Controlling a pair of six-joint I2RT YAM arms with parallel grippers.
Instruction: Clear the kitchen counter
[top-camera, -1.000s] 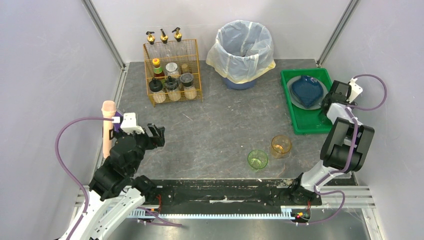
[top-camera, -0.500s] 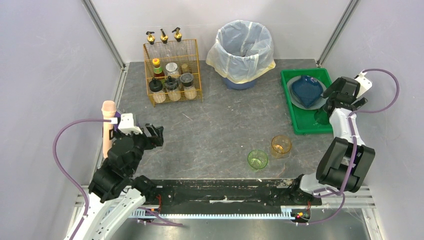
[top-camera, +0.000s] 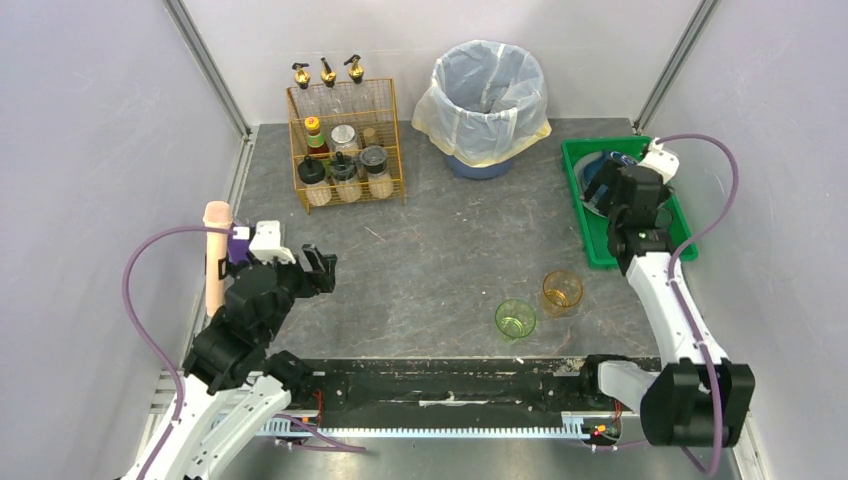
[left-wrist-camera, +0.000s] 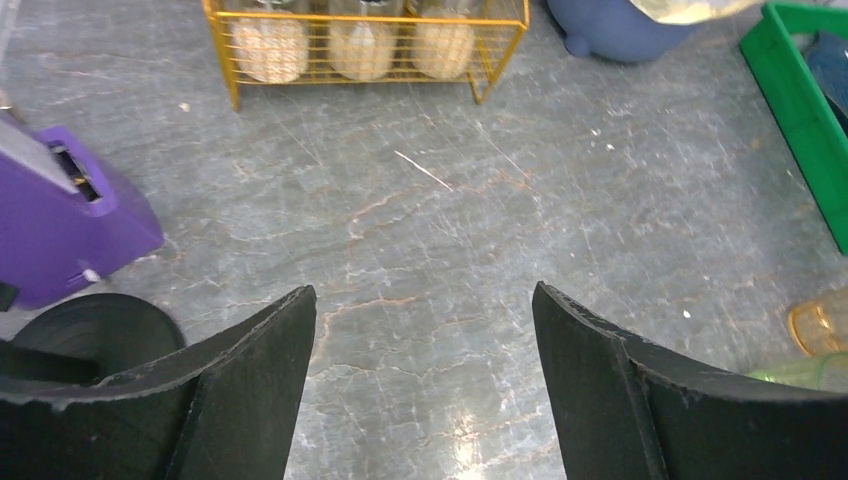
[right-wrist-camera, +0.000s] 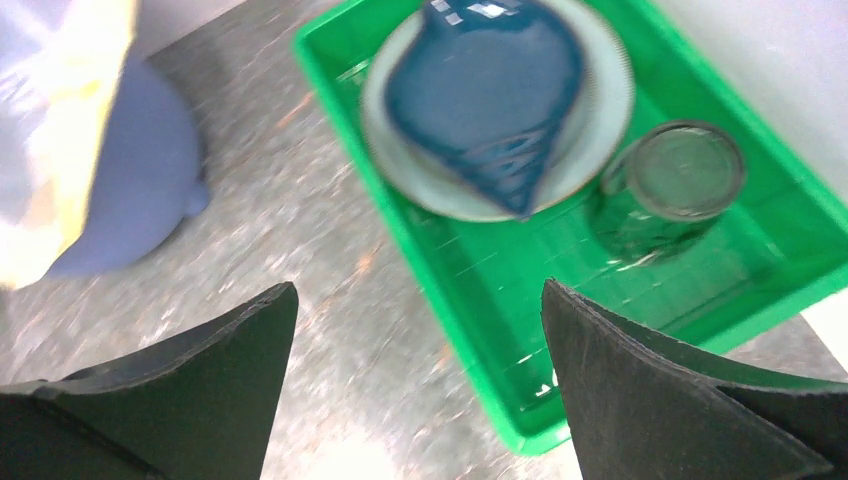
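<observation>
Kitchen counter (top-camera: 440, 260), a dark veined slab, is pictured with two tumblers standing near the black rail (top-camera: 440, 380): a green tumbler (top-camera: 515, 319) and, just beside it to the right, an amber tumbler (top-camera: 562, 292). The slab is judged rigid and heavy, not a thing to be lifted; what stands on it is to be gripped. Both tumblers are judged light, smooth-walled and breakable, best taken across the wall below the rim. The right gripper (right-wrist-camera: 420, 290) is seen spread wide and empty above the green tray (right-wrist-camera: 500, 300), where a blue dish (right-wrist-camera: 480, 90) on a plate (right-wrist-camera: 600, 130) and a clear glass (right-wrist-camera: 670, 185) are held. The left gripper (left-wrist-camera: 425, 300) is likewise parted, nothing between its jaws, over bare counter
</observation>
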